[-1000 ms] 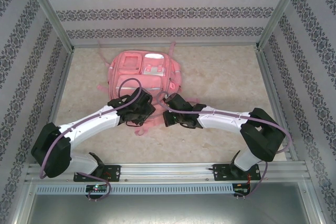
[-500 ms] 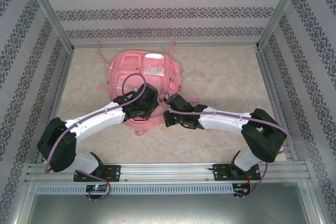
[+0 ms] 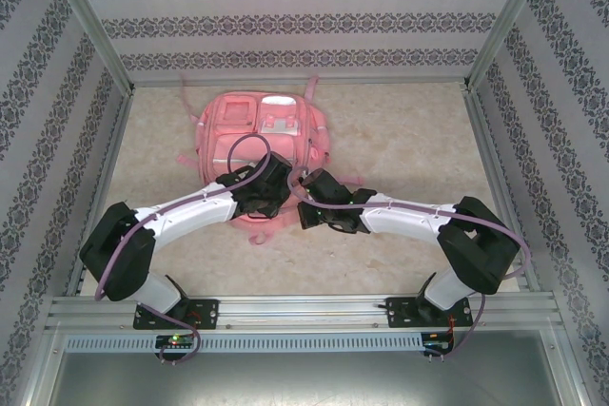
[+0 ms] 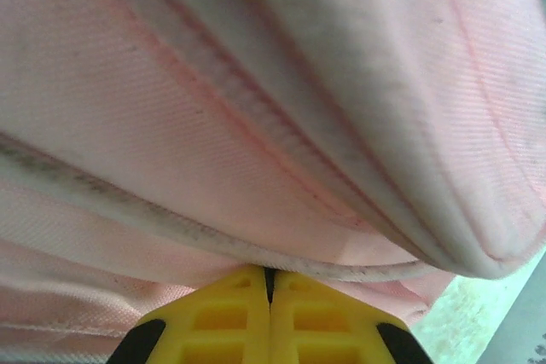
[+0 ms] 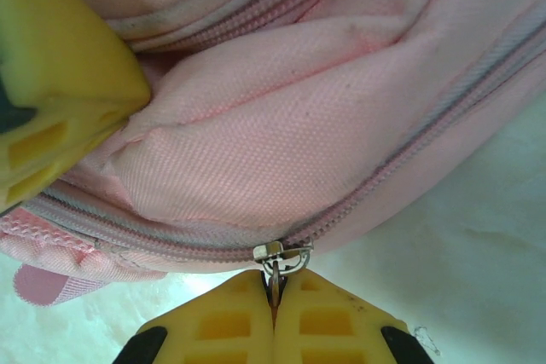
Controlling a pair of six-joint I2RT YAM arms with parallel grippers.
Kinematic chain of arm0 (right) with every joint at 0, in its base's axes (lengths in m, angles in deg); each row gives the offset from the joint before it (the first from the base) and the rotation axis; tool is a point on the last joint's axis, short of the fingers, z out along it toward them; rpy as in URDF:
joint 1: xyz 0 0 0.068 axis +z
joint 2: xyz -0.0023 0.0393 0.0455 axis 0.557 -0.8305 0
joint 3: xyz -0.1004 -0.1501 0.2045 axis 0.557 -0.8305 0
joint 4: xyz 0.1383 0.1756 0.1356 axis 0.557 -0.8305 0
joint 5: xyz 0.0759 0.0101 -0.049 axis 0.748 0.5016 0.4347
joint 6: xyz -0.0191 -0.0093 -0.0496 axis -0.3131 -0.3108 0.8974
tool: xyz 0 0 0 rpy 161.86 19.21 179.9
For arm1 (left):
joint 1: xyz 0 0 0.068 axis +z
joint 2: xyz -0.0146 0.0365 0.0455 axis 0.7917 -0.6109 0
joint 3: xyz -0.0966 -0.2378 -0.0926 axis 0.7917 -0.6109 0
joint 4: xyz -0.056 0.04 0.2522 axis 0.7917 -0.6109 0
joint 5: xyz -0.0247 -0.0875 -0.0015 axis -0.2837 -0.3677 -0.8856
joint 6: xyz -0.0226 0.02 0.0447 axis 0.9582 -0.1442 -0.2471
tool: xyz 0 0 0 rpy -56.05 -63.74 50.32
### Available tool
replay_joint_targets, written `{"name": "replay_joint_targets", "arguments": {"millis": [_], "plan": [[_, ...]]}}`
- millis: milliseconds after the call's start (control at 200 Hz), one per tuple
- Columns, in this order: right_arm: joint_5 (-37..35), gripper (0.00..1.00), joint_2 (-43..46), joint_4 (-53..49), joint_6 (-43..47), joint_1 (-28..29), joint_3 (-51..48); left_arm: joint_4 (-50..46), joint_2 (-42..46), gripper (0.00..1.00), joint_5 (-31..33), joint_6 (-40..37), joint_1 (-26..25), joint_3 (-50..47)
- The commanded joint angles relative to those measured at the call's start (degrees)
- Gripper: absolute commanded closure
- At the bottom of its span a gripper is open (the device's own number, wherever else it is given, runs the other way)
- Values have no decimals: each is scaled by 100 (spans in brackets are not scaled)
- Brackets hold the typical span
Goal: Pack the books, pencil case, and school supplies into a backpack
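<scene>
Swinging in from the near left, the left arm has carried its jaws up to the near edge of the backpack. They have just snapped shut there, yellow fingertips pressed together right under the white trim (whether any fabric is actually caught, I cannot tell). Just to their right, the right jaws have not budged: clenched on the zipper pull, same as a second ago. My read is that the left side is bracing the bag so the zip can run, which means the packing itself looks done. Count it up: two arms, two sets of jaws, one zipper pull, one pink backpack, lying on the desk from the middle toward the far wall.
</scene>
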Motion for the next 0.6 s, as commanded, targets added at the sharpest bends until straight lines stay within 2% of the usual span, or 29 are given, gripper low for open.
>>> {"name": "replay_joint_targets", "arguments": {"millis": [0,330,500,595], "plan": [[-37,100,138,-60,-38,-36,-95,-476,-31,100,416,-4,-37,-125],[-119,100,451,-262,166,-543,-303,-1107,1011,100,993,-137,215,-769],[-146,100,479,-343,371,-755,-329,-1262,1593,100,1024,-183,527,-1187],[-109,100,486,-374,499,-835,-311,-959,1782,100,856,-414,617,-1292]]}}
